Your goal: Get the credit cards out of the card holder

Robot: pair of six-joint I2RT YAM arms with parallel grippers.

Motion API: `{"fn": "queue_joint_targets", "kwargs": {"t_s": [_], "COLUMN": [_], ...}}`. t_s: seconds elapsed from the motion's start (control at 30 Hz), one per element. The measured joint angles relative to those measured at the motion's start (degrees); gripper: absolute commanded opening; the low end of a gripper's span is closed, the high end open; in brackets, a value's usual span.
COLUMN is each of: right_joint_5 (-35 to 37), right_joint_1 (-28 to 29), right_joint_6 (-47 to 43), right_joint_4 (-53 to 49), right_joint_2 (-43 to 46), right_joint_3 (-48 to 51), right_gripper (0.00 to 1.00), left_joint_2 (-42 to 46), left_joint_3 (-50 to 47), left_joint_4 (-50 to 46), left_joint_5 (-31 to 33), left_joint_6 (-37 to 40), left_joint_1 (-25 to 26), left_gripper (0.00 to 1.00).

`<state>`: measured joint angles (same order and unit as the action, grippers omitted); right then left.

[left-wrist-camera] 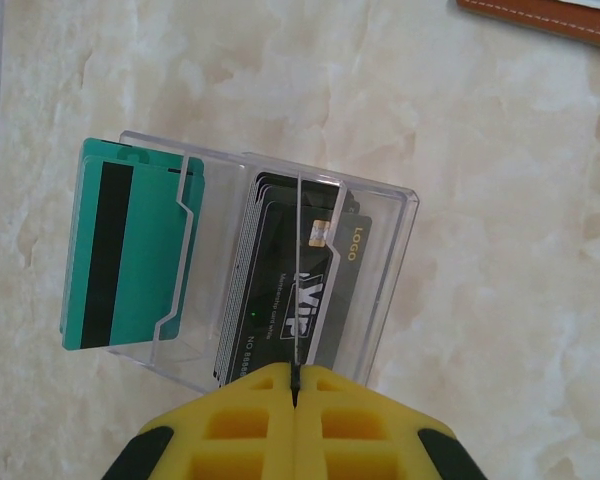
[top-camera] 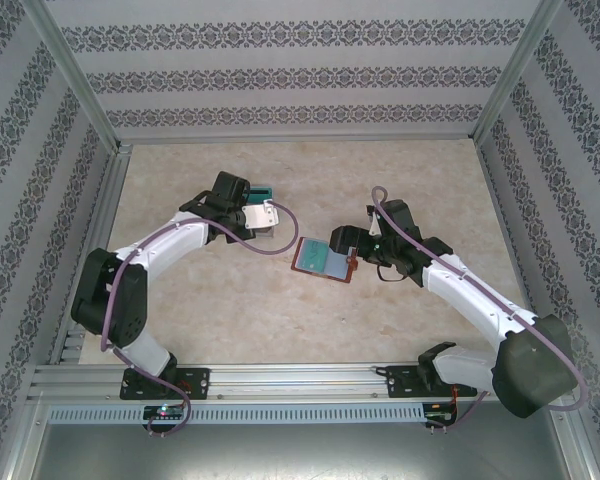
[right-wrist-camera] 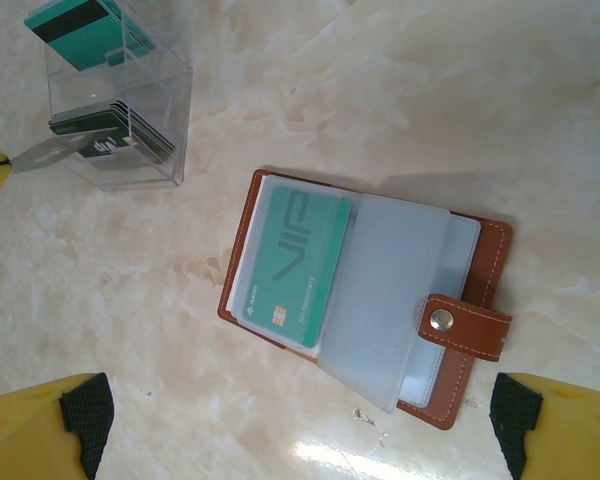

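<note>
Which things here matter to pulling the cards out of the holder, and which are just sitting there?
Job: card holder, open; teal VIP card in its sleeve; grey card pinched in the left gripper.
Lying about: clear box; teal cards and black cards stacked inside it.

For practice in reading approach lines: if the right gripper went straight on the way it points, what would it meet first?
Most likely the card holder, lying open ahead of the right gripper; depth is hard to judge.
</note>
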<state>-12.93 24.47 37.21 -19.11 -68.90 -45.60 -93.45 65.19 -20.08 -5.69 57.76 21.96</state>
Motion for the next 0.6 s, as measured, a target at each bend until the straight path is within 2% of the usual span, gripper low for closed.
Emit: {"fn": "queue_joint_targets", "kwargs": {"t_s": [0.6], "right_joint_5": [-0.02], "right_joint_1": [0.00], "right_joint_6": [0.17], "right_joint_4": [0.02], "right_joint_2": [-1.95], "right_joint_3": [0.00], "right_gripper": [0.98], "left_joint_2": [-3.56], "left_joint_3": [1.09], "left_joint_4": [1.68], "left_joint_5": [-0.02], "left_joint_6": [0.13], "left_joint_1": [-0.74], "left_gripper": [0.05]}}
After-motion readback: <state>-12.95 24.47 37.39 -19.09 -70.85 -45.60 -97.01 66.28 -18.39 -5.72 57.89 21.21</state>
